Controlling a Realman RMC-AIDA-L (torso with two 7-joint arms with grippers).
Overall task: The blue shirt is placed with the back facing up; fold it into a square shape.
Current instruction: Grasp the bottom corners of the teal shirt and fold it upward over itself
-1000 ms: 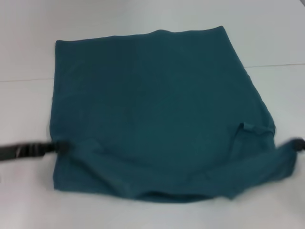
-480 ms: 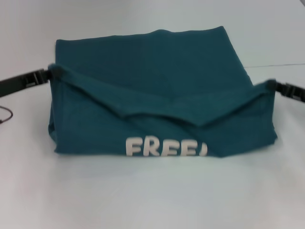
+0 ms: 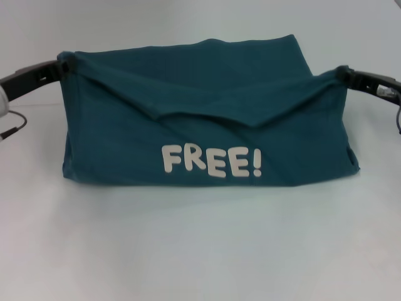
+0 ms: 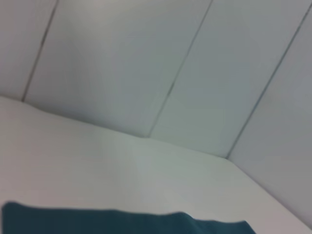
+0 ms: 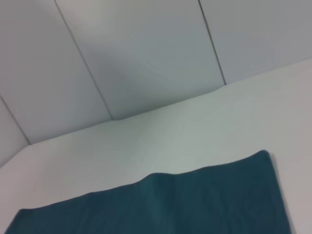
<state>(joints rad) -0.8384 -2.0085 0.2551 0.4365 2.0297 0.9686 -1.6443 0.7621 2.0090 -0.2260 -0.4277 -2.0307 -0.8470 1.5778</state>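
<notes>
Grippers both clamped on the blue shirt (image 3: 207, 119): left gripper (image 3: 64, 63) pinches the raised corner at the shirt's left end, right gripper (image 3: 341, 75) pinches the raised corner at the shirt's right end, each closed tight on the fabric. The near flap is lifted between them, sagging in the middle into a shallow V, and its turned-up face shows the white "FREE!" lettering (image 3: 212, 162) facing the head camera. The rest of the shirt lies flat on the white table (image 3: 200, 251) behind the flap, its far edge straight with a slight bump near the middle. The fold line at the near side of the shirt rests on the table. Bare table surrounds the shirt on every side, widest in front of it; a thin dark seam (image 3: 363, 84) runs across the table just right of the shirt. Wrist views show the shirt's far edge (image 5: 161, 204), open table beyond it, and a pale panelled wall (image 4: 156, 63) with thin vertical joints behind the table.
</notes>
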